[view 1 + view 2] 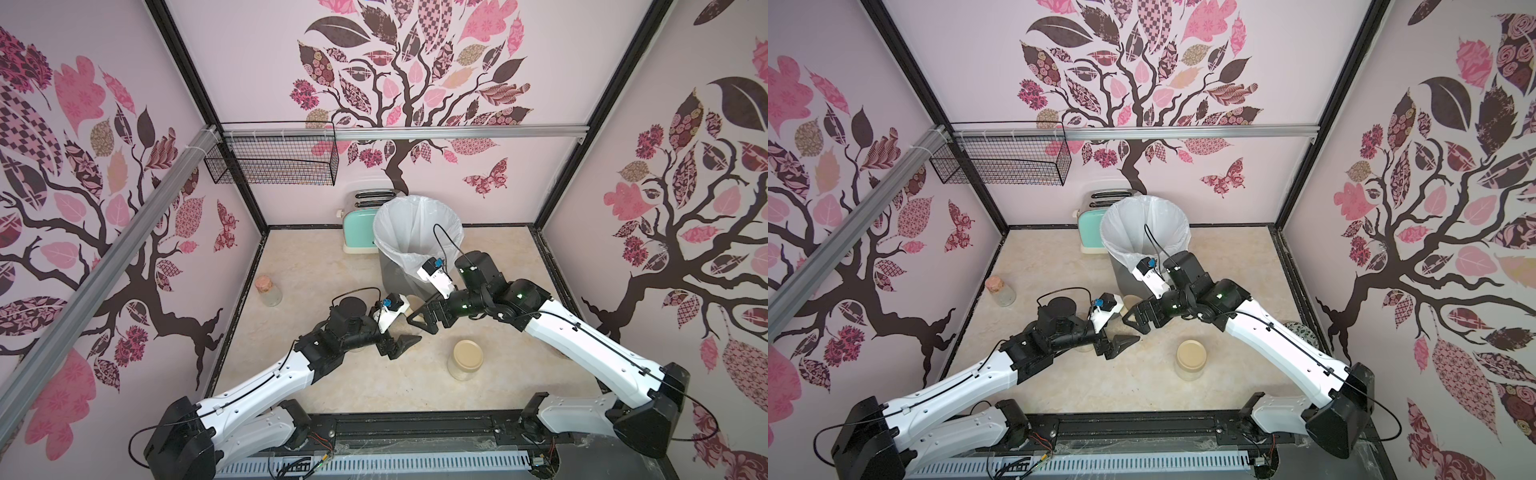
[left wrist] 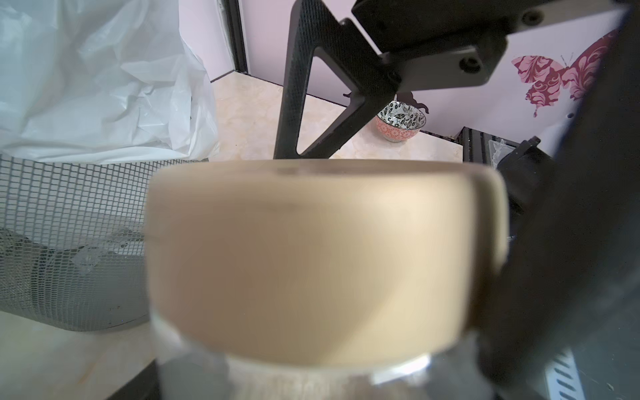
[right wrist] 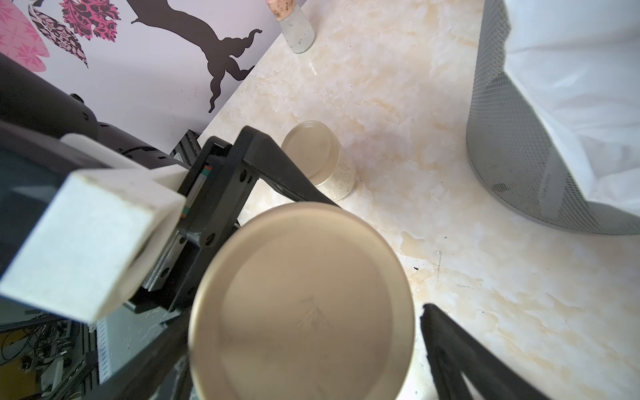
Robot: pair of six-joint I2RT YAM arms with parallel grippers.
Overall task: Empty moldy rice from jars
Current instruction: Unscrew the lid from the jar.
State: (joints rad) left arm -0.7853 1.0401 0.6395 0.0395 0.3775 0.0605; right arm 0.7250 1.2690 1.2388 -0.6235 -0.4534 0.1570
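- The right gripper (image 1: 423,322) hangs with its jaws spread wide. One textured black finger (image 3: 446,339) stands clear of the rim of the lid (image 3: 301,304) directly beneath it.
- That lid is flat, round and matte beige, and it faces up at a slant. The held jar (image 2: 322,263) is tilted, its lid leaning toward the right gripper.
- The left gripper (image 1: 409,332) clasps this jar's clear glass body below the lid.
- Just past the left gripper's finger, a second jar (image 3: 318,156) stands upright, with pale grainy rice (image 3: 341,180) showing behind the glass.
- Farther from both grippers, a third jar (image 1: 467,359) stands upright with its lid on.
- Behind the right gripper is a grey mesh bin (image 3: 512,138) with a crinkled white liner.
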